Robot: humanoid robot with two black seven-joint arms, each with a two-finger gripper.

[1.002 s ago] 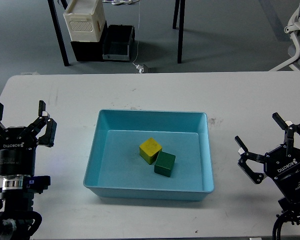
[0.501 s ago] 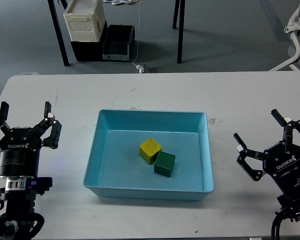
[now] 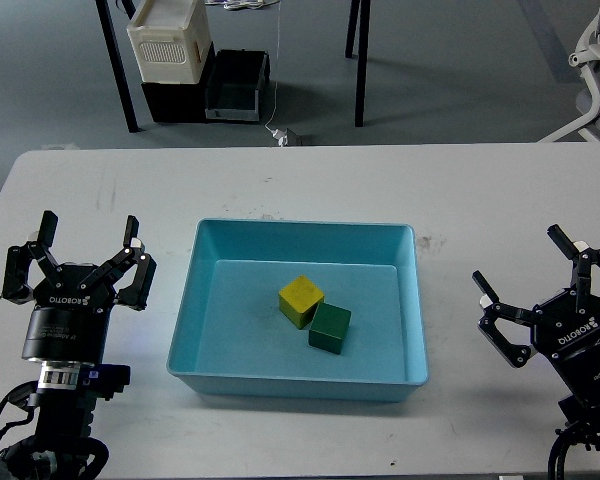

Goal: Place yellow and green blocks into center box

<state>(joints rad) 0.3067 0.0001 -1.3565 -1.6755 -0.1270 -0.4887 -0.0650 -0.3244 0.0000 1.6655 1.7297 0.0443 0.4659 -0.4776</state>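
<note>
A yellow block (image 3: 300, 299) and a dark green block (image 3: 330, 327) lie side by side, touching, on the floor of the light blue box (image 3: 292, 379) at the table's middle. My left gripper (image 3: 78, 254) is open and empty, left of the box over the table. My right gripper (image 3: 530, 270) is open and empty, right of the box near the table's right side.
The white table (image 3: 300, 185) runs bare behind the box. Beyond its far edge stand a white crate on black boxes (image 3: 170, 45), table legs and a chair base (image 3: 590, 60) on the grey floor.
My left gripper has moved right and down toward the box's left side. My right gripper has barely shifted. The blocks have not moved.
</note>
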